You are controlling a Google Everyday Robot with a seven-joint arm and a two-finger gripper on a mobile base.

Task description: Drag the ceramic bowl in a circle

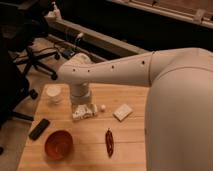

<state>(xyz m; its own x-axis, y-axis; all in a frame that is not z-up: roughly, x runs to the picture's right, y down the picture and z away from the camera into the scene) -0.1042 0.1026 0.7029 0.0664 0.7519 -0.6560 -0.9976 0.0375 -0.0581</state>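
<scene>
The ceramic bowl (59, 144) is round, glossy red-orange with a darker rim, and sits on the wooden table (127, 150) near its front left. My gripper (83, 112) hangs from the white arm above the table's middle left, up and to the right of the bowl and apart from it. A small white cup (53, 93) stands at the table's back left, left of the gripper.
A black remote-like object (39, 128) lies at the table's left edge. A red chili pepper (109, 142), a small white ball (103, 107) and a white flat block (122, 111) lie right of the gripper. Office chairs (30, 55) stand at left. My arm covers the right side.
</scene>
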